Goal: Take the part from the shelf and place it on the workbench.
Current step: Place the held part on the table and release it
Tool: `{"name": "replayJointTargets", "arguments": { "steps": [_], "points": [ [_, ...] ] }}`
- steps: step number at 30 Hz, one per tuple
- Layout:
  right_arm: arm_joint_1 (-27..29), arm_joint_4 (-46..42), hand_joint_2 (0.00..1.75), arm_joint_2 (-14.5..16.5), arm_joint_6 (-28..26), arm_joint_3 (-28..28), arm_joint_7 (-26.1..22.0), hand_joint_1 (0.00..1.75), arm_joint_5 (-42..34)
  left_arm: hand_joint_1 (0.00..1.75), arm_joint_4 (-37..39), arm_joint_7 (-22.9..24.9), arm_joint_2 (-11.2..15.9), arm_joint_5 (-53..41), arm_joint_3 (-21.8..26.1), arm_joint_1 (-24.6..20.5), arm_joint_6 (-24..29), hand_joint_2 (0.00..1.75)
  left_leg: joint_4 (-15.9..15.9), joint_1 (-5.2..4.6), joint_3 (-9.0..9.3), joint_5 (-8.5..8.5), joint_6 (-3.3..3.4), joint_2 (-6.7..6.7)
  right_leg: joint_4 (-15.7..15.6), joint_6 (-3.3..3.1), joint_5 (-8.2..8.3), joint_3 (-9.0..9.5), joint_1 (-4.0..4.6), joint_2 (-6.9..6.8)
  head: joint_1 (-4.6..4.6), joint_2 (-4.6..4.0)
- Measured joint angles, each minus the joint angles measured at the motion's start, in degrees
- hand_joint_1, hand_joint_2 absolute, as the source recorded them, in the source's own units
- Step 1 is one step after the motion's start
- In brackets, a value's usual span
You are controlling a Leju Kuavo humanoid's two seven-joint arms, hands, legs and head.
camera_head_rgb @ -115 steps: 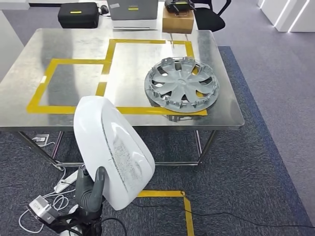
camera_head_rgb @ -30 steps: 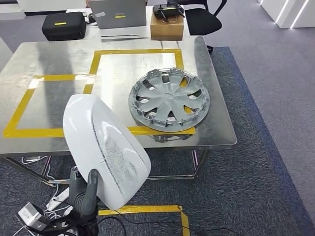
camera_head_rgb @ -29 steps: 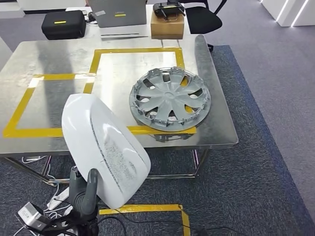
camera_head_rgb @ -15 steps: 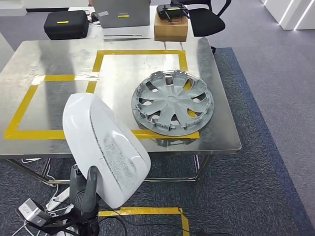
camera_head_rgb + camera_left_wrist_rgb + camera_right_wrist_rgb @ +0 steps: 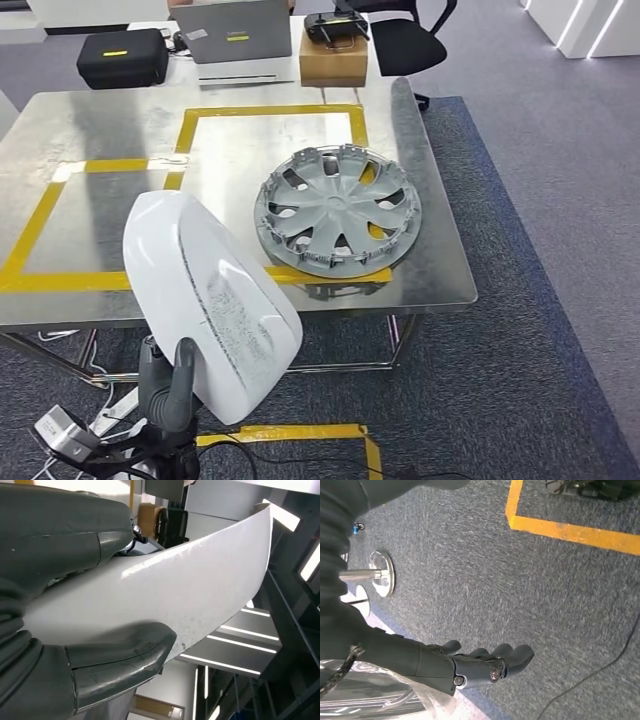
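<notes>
Task status: pickup complete, placement pending.

The left robot hand point(image 5: 170, 385) grips the part, a white moulded shell point(image 5: 207, 305). In the left wrist view the thumb point(image 5: 124, 657) presses one face of the white shell point(image 5: 196, 587) while the fingers point(image 5: 75, 527) wrap the opposite face, so the hold looks firm. In the head view the part is carried at about 7 o'clock, in front of the near edge of the counter point(image 5: 445, 285) and not resting on it. No shelf is in view, so the removal step is judged done.

The right robot hand point(image 5: 486, 665) hangs over the grey carpet point(image 5: 471, 565) with its fingers extended and slightly apart, holding nothing.

On the counter:
- A grey wheel cover point(image 5: 337, 210) lies at about 2 o'clock from the part, overlapping the near edge of the right-hand yellow tape rectangle point(image 5: 268, 112).
- The left-hand yellow tape rectangle point(image 5: 38, 215), at about 11 o'clock from the part, holds nothing and is the likely set-down zone.

Remaining steps, as a judgement:
1. Bring the part over the counter surface.
2. Lower it until it is supported.
3. Open the left robot hand and withdraw.

Caution: the shell is wide and held near one end; keep it away from the wheel cover while lowering.
</notes>
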Motion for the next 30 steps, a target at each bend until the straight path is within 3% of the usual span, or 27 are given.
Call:
{"name": "replayJointTargets", "arguments": {
  "steps": [4,6,8,9,10,11,13,15,18,20,23,24,25,26,28,30],
  "points": [
    [-0.1,0.01,1.75,0.0,0.09,0.04,0.05,0.0,0.27,1.75,0.02,1.42,-0.24,0.48,0.07,-0.39,0.52,1.75,-1.73,0.23,0.36,-0.04,0.6,-0.04,0.36,1.24,-0.47,-0.64,0.05,-0.18,0.03,0.0],
    [-0.33,0.0,1.75,-0.01,0.61,0.2,0.2,0.0,0.91,1.75,0.04,2.16,-0.67,0.63,-0.01,-1.74,0.27,1.75,-2.25,0.48,0.52,0.3,1.04,0.06,4.9,1.8,-3.08,-2.97,-0.02,-0.12,0.1,0.0],
    [-0.72,-0.01,1.75,-0.03,1.5,0.57,0.48,0.0,1.72,1.75,0.19,3.43,-1.11,-0.17,-0.35,-4.17,0.25,1.75,-2.25,0.44,0.41,0.36,1.23,0.08,12.55,2.24,-6.23,-6.79,-0.1,-0.13,0.11,0.0],
    [-0.95,-0.02,1.75,-0.04,1.98,0.86,0.67,0.0,2.09,1.75,0.39,4.3,-1.27,-0.92,-0.66,-5.7,0.37,1.75,-2.23,0.41,0.39,0.37,1.24,0.08,15.14,2.38,-6.75,-8.15,-0.13,-0.13,0.09,0.0],
    [-1.23,-0.03,1.75,-0.04,2.42,1.17,0.81,0.0,2.41,1.75,0.68,5.14,-1.38,-1.7,-1.02,-7.4,0.5,1.75,-2.19,0.4,0.4,0.38,1.25,0.07,15.69,2.47,-6.15,-8.55,-0.15,-0.13,0.11,0.0],
    [-1.6,-0.05,1.75,-0.04,2.8,1.49,0.91,0.0,2.68,1.75,1.06,5.91,-1.48,-2.4,-1.41,-9.18,0.6,1.75,-2.13,0.4,0.46,0.38,1.24,0.05,13.87,2.48,-4.47,-7.8,-0.17,-0.15,0.11,0.0],
    [-2.38,-0.09,1.75,-0.02,3.41,2.09,0.95,0.0,3.18,1.75,2.02,6.84,-1.62,-3.0,-2.1,-12.56,0.29,1.75,-1.93,0.33,0.52,0.29,1.03,0.02,6.2,2.35,-0.42,-4.22,-0.2,-0.24,0.1,0.0],
    [-3.05,-0.1,1.75,0.11,4.21,2.84,0.96,0.0,3.81,1.75,3.28,7.62,-1.66,-2.43,-2.55,-15.79,-0.85,1.75,-1.55,0.07,0.22,0.24,0.55,0.01,0.73,1.87,1.21,-1.56,-0.2,-0.24,0.03,0.0],
    [-3.62,-0.1,1.75,0.31,5.22,3.96,1.25,0.0,4.4,1.75,5.56,8.65,-1.66,-0.33,-2.63,-19.84,-2.81,1.75,-1.31,-0.03,-0.24,0.39,-0.29,0.04,-0.17,0.87,1.4,-1.29,-0.18,-0.09,-0.03,0.0],
    [-3.87,-0.14,1.75,0.4,5.35,4.41,1.4,0.0,4.53,1.75,6.59,8.91,-1.66,0.42,-2.62,-21.51,-3.34,1.75,0.45,0.09,-0.94,-0.97,-0.9,0.03,-0.35,0.22,1.63,-1.23,-0.37,-0.11,-0.17,0.0],
    [-4.1,-0.17,1.75,0.54,5.78,5.0,1.32,0.0,4.83,1.75,8.26,10.16,-1.57,0.9,-2.58,-23.26,-4.15,1.75,10.53,0.37,-5.42,-5.9,-1.7,0.02,-0.41,-0.31,1.7,-1.26,-0.45,-0.2,-0.41,0.0],
    [-4.08,-0.17,1.75,0.57,5.93,5.3,1.29,0.0,4.9,1.75,9.28,10.89,-1.46,-0.34,-2.56,-24.09,-3.6,1.75,13.56,0.44,-6.85,-6.74,-1.79,0.02,-0.4,-0.34,1.7,-1.27,-0.44,-0.23,-0.39,0.0],
    [-4.06,-0.17,1.75,0.57,6.01,5.57,1.31,0.0,4.93,1.75,10.61,11.61,-1.31,-2.95,-2.54,-25.3,-2.21,1.75,14.75,0.47,-7.49,-6.51,-1.79,0.02,-0.38,-0.35,1.69,-1.27,-0.44,-0.25,-0.39,0.0],
    [-4.05,-0.17,1.75,0.57,6.02,5.88,1.39,0.0,4.91,1.75,12.37,12.34,-1.12,-7.03,-2.54,-27.0,0.02,1.75,13.65,0.49,-7.08,-5.13,-1.69,0.02,-0.37,-0.35,1.69,-1.24,-0.44,-0.25,-0.4,0.0],
    [-4.09,-0.17,1.75,0.63,5.99,6.48,1.64,0.0,4.75,1.75,16.6,13.68,-0.87,-16.55,-2.66,-31.36,5.45,1.75,6.54,0.48,-3.95,-0.89,-1.25,0.0,-0.37,-0.31,1.7,-1.13,-0.44,-0.22,-0.39,0.0],
    [-4.17,-0.17,1.75,0.7,5.97,7.15,1.92,0.0,4.48,1.75,21.58,15.47,-0.8,-26.56,-3.21,-36.26,11.65,1.75,0.43,0.31,-1.37,1.25,-0.75,-0.02,-0.23,0.1,1.82,-1.48,-0.25,-0.19,-0.39,0.0]
  ]
}}
